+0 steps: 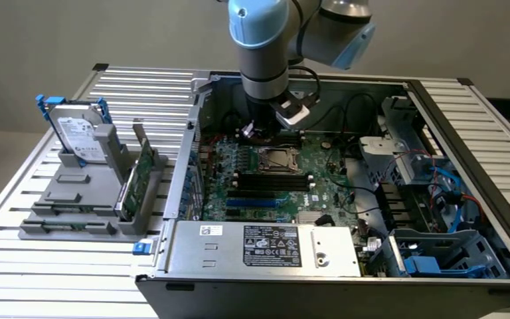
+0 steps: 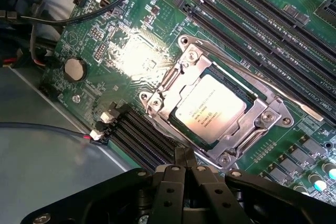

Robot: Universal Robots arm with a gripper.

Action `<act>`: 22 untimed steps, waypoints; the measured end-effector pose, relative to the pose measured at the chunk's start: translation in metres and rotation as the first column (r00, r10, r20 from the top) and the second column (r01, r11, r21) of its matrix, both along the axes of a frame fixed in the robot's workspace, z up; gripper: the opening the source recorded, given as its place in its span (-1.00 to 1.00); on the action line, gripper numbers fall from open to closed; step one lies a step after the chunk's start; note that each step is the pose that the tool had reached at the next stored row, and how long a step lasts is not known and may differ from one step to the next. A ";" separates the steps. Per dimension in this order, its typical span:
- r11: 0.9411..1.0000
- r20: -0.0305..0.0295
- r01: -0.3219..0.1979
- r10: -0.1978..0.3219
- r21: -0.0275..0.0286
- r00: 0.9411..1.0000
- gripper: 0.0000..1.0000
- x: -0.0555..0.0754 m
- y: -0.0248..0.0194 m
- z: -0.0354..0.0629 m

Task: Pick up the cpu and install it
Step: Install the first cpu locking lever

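- Since the fingers [image 2: 179, 161] meet tip to tip with nothing between them, the gripper [image 2: 184, 155] is clenched and carries no part.
- Its tips hang close over one edge of the socket, near the metal load frame [image 2: 168, 85]. Whether they touch it cannot be told.
- The cpu [image 2: 210, 109] lies flat inside the socket, silvery printed face up and square to the frame's window. Judged from this, the chip already rests in its seat, which explains the empty grip.
- The load frame surrounds the chip on all sides and appears to bear on its rim, presumably to keep it pressed down. A thin lever [image 2: 294, 103] lies low along one side; whether it is hooked cannot be told.
- Black memory slots [image 2: 262, 24] run along both sides of the socket on the green motherboard [image 2: 131, 51].
- From the exterior view, the arm [image 1: 259, 46] descends almost vertically into the open case [image 1: 326, 296]. The case lies on its side, so the board faces up and allows a straight approach from above.
- On the exterior view's left, outside the case, the hard drive [image 1: 78, 136] and a green card [image 1: 137, 176] stand upright in a grey holder [image 1: 69, 212], well apart from the gripper. Standing them on edge probably presents them for gripping.
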State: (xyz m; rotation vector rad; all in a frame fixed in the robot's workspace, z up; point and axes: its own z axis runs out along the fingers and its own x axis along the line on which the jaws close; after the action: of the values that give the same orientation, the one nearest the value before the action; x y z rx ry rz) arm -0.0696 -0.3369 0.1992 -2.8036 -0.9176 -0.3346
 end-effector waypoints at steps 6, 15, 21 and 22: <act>1.000 -0.011 0.001 -0.001 -0.002 1.000 -0.79 0.003 0.0002 0.0000; 1.000 -0.025 0.002 -0.002 -0.002 1.000 -0.79 0.005 0.0045 0.0000; 1.000 -0.041 0.003 -0.003 -0.001 0.999 -0.79 0.005 0.0080 -0.0001; 1.000 -0.044 0.003 -0.003 -0.002 0.999 -0.79 0.005 0.0080 -0.0001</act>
State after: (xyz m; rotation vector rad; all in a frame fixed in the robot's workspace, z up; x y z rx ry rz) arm -0.0643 -0.3289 0.1991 -2.8022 -0.9051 -0.2720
